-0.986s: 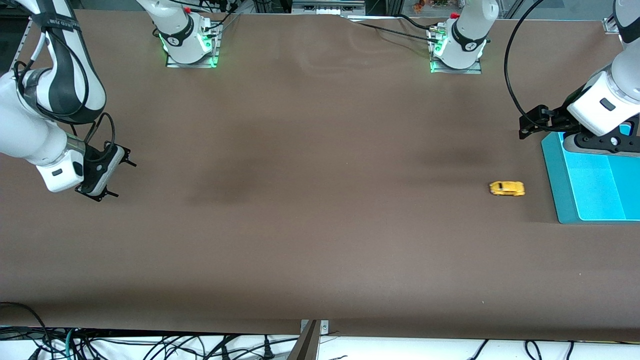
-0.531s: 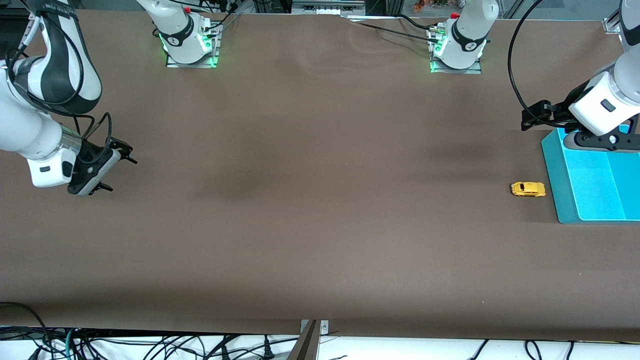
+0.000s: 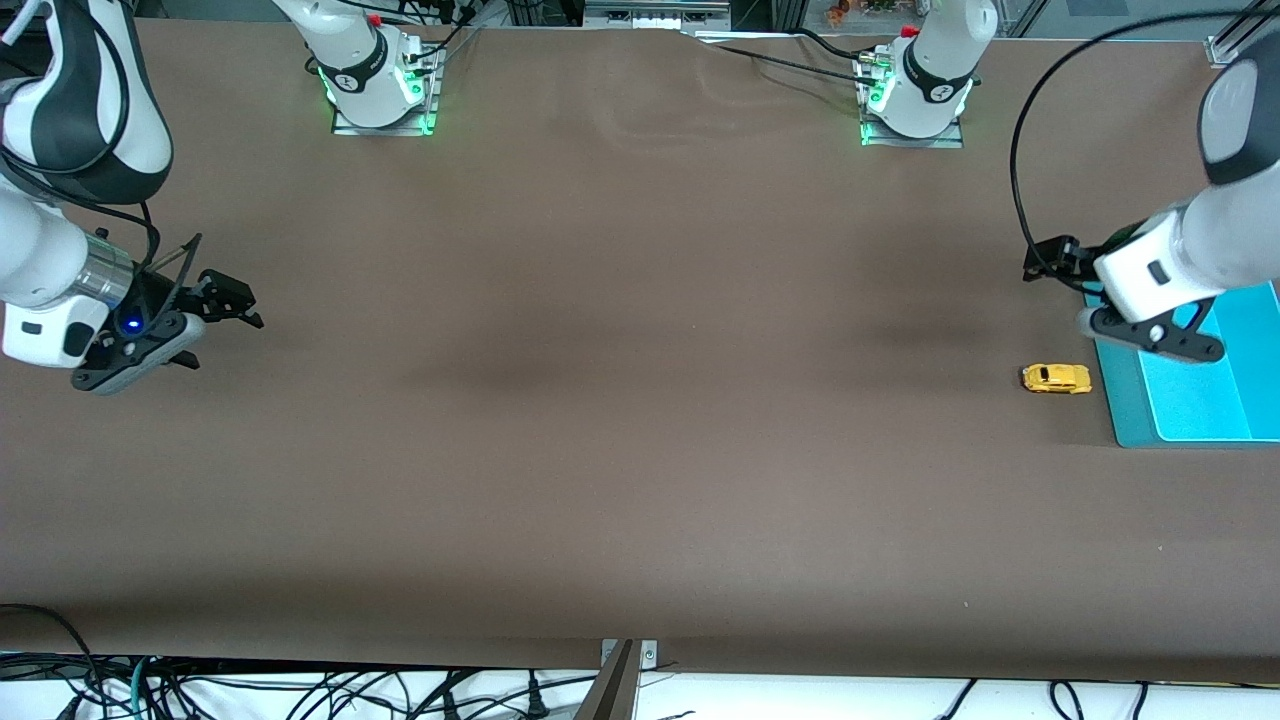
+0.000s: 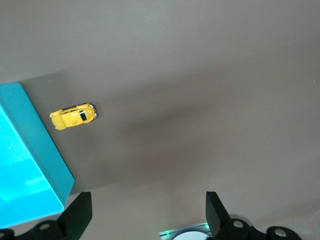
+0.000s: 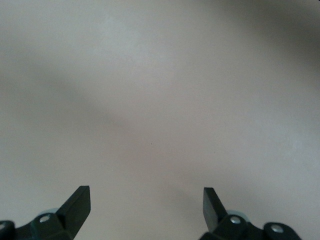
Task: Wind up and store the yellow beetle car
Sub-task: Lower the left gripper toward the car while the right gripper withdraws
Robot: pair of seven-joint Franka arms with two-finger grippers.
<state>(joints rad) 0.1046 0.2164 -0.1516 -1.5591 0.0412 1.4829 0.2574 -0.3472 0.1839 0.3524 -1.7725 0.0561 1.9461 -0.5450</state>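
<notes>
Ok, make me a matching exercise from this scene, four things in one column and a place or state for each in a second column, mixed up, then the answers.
Things:
1. toy car
2. tray
3. left claw
4. right claw

Places or states:
A. open, over bare table at the right arm's end
B. turquoise, at the left arm's end of the table
C. yellow, on the table beside the tray
D. open, over the tray's edge

Pairs: 1-C, 2-B, 3-D, 4-A
</notes>
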